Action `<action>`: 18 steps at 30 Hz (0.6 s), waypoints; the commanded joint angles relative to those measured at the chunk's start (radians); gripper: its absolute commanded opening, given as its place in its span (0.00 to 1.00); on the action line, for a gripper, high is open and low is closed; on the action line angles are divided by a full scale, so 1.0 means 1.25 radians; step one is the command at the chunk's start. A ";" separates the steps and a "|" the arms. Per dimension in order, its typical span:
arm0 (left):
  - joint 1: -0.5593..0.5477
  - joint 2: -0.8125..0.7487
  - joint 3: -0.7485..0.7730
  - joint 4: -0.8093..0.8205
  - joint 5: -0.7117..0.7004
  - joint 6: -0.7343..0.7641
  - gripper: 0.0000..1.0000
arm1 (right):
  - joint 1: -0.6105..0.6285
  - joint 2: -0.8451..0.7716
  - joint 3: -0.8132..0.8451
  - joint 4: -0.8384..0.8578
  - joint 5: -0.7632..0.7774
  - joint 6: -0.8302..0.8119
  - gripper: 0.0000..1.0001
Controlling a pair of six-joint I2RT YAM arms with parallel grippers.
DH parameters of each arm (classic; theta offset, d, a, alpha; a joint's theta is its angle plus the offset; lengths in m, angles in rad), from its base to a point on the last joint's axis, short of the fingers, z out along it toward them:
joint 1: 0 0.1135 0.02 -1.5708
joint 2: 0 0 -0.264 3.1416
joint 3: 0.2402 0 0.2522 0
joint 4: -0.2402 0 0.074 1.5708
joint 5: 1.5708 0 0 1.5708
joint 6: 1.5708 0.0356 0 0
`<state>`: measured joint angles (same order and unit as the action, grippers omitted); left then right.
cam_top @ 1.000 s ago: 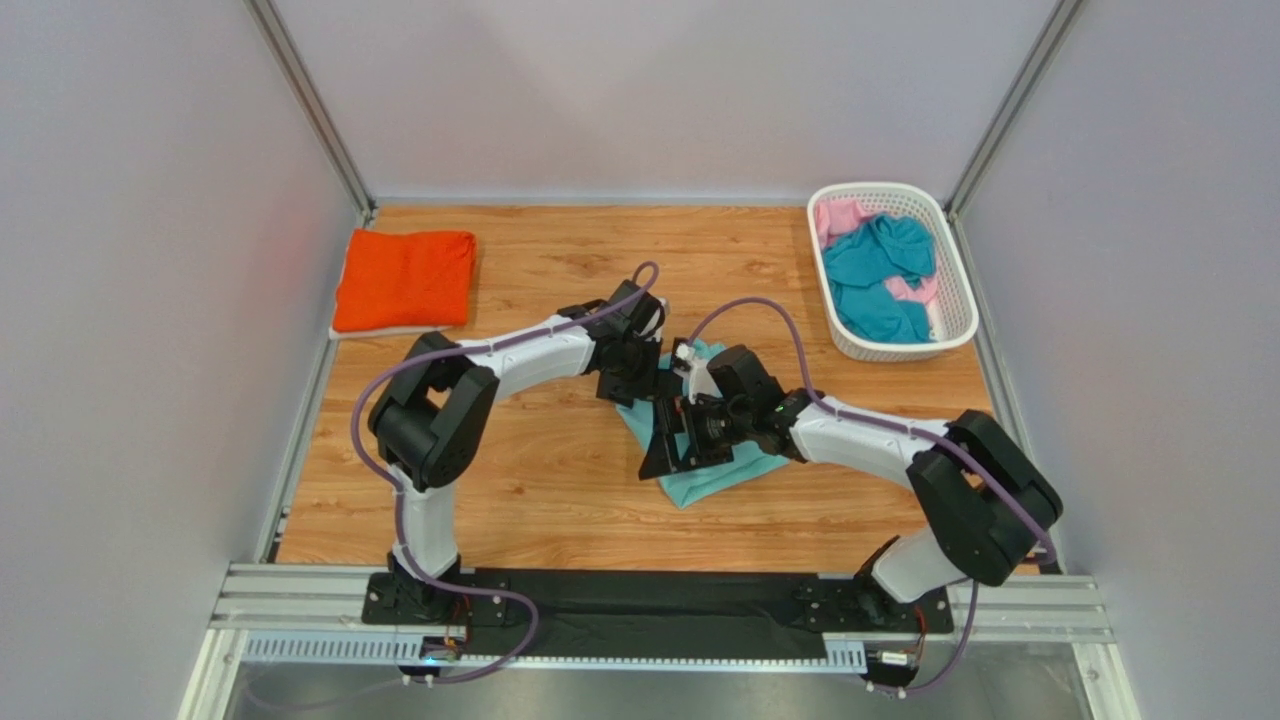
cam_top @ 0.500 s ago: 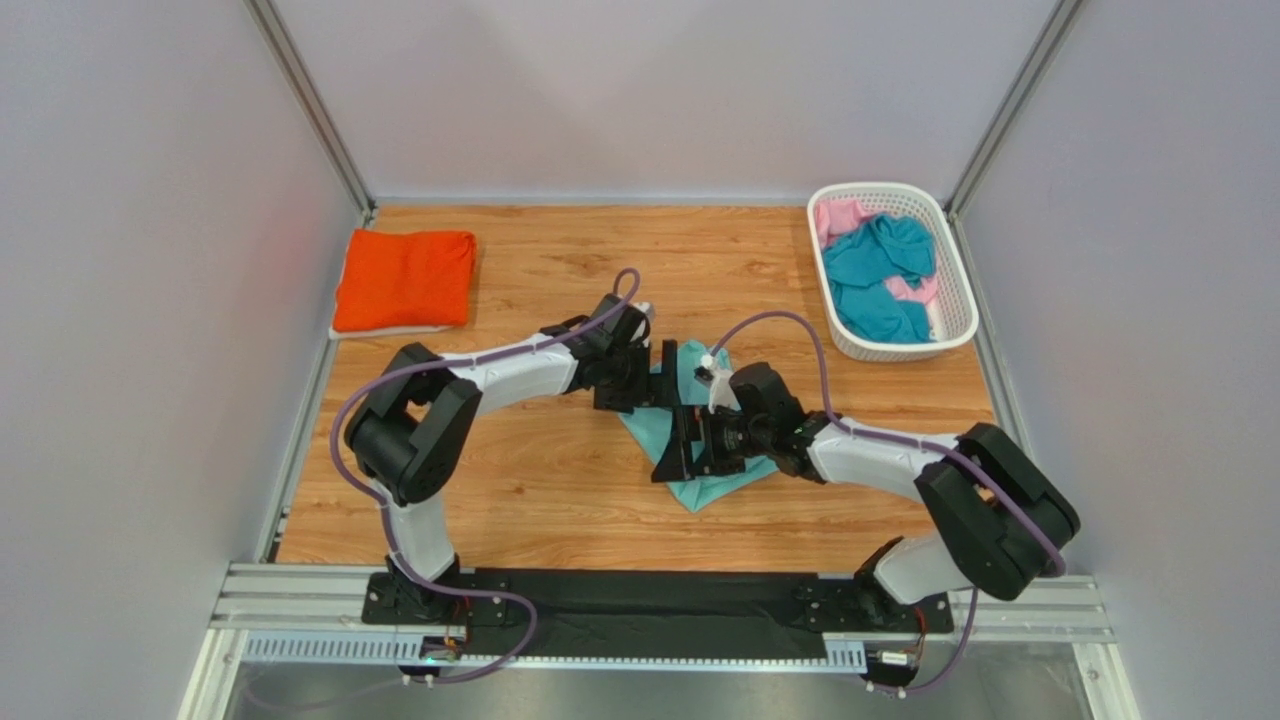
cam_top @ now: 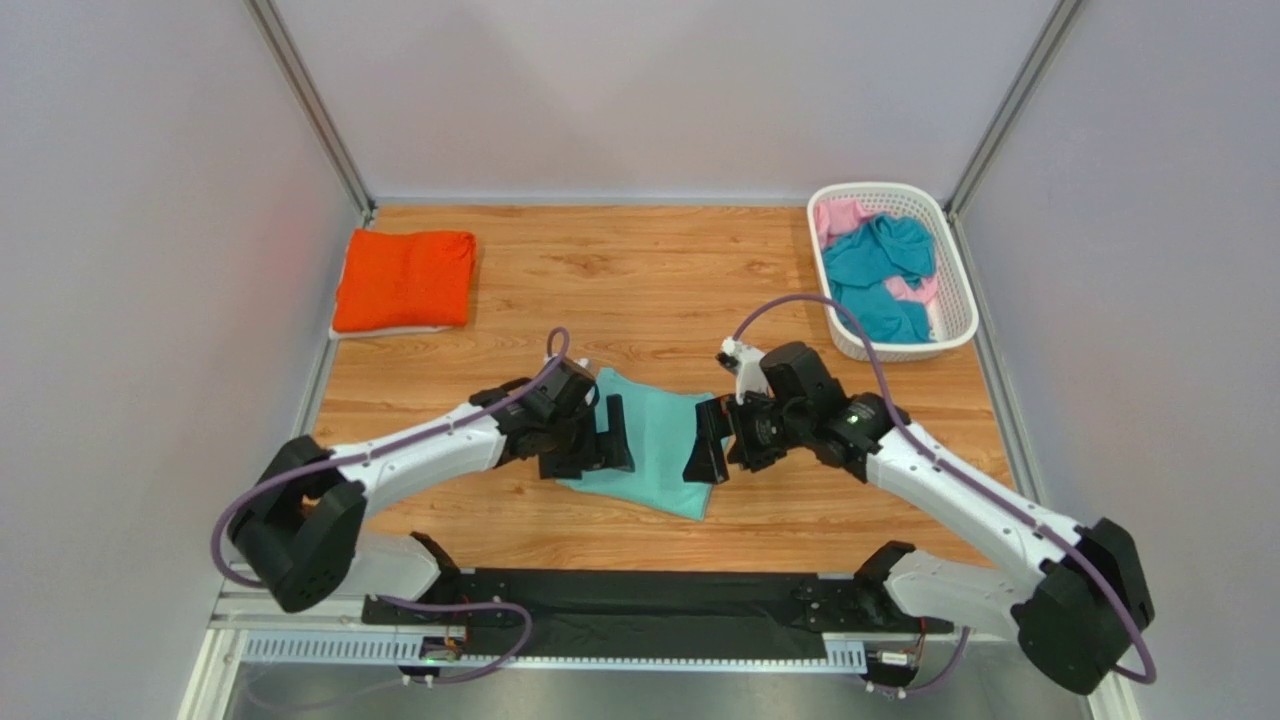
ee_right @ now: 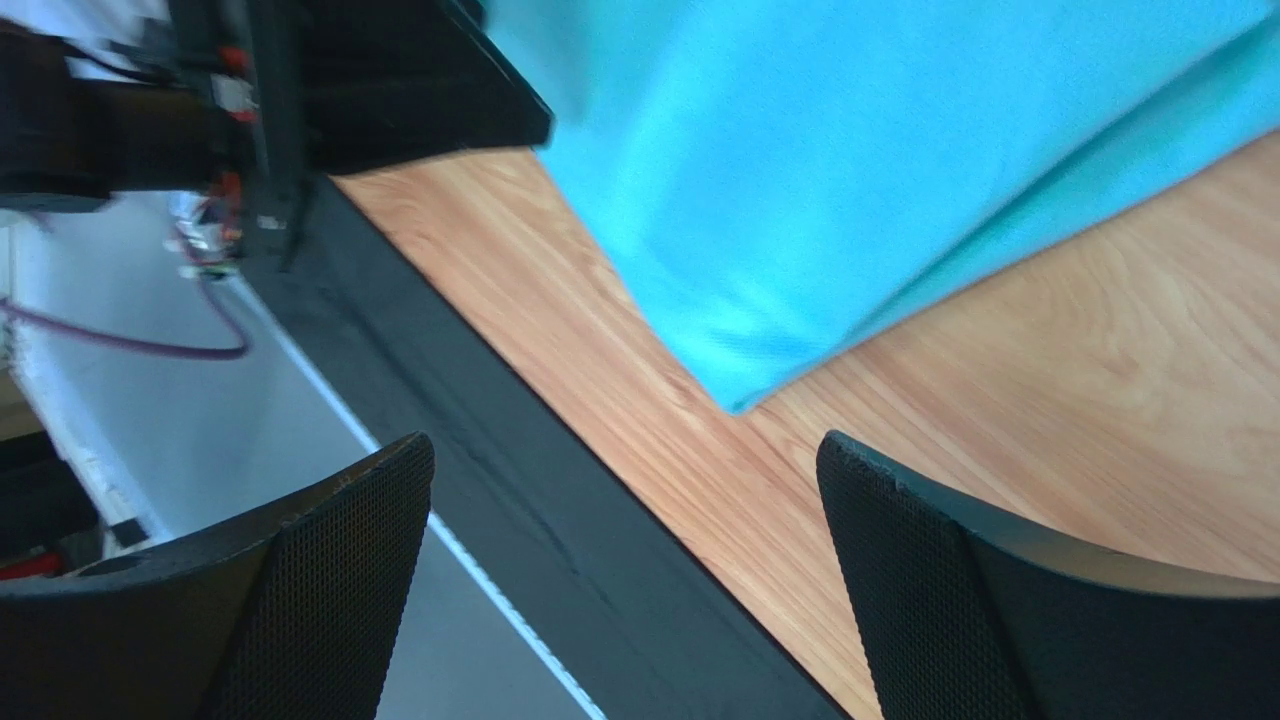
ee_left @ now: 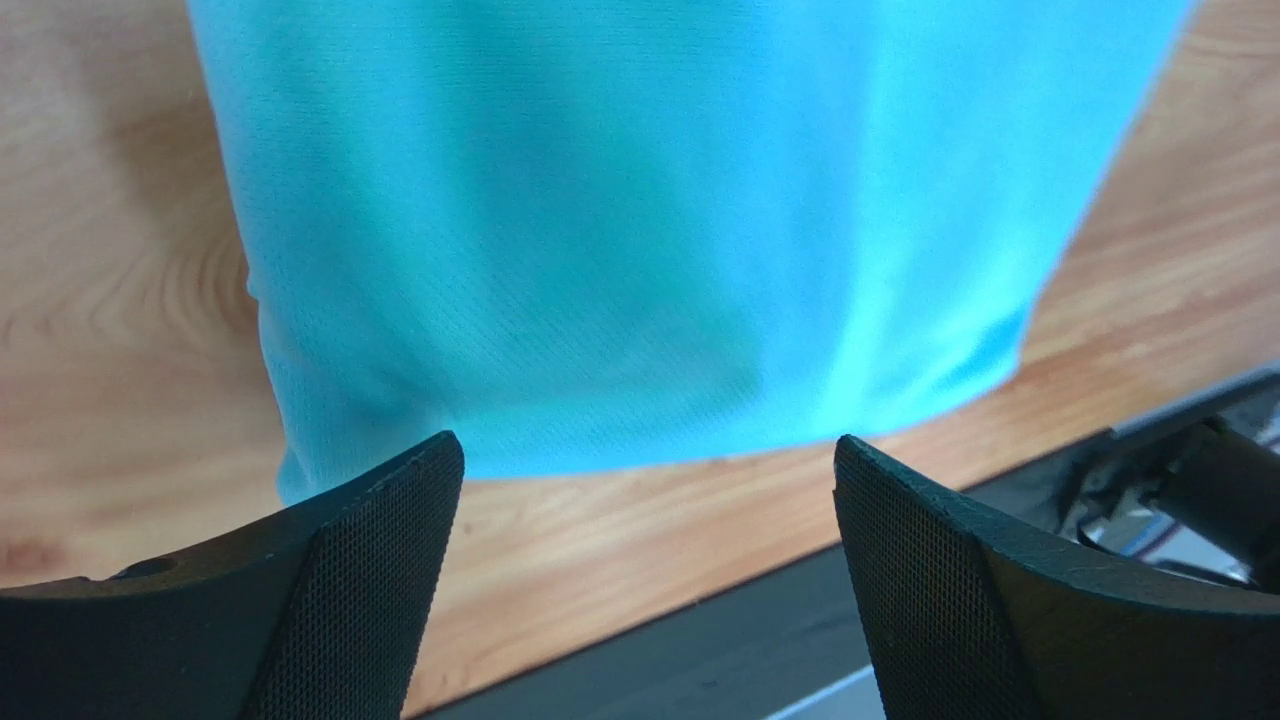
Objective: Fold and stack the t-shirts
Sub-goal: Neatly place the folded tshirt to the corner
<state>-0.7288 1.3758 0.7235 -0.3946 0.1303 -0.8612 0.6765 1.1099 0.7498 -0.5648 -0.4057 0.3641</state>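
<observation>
Flanking the folded mint-green t-shirt (cam_top: 657, 444), the left pincer (cam_top: 612, 435) and right pincer (cam_top: 706, 441) both stand spread wide.

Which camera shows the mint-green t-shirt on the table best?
The top external view: nearly the whole mint-green t-shirt shows there, lying on the wooden table. The left wrist view gives only a close-up of one edge, and the right wrist view only a corner.
</observation>
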 commanded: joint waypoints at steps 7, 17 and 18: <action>-0.017 -0.186 0.064 -0.236 -0.223 0.009 1.00 | -0.002 -0.127 -0.003 -0.012 0.064 0.100 1.00; 0.101 -0.031 0.083 -0.115 -0.155 0.154 1.00 | -0.003 -0.161 0.006 -0.076 0.271 0.164 1.00; 0.102 -0.014 0.091 -0.110 -0.145 0.160 0.99 | -0.003 -0.158 0.008 -0.078 0.269 0.164 1.00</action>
<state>-0.6067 1.3045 0.7925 -0.5892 -0.1001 -0.7456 0.6750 0.9104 0.7498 -0.6510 -0.1192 0.5415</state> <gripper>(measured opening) 0.994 0.998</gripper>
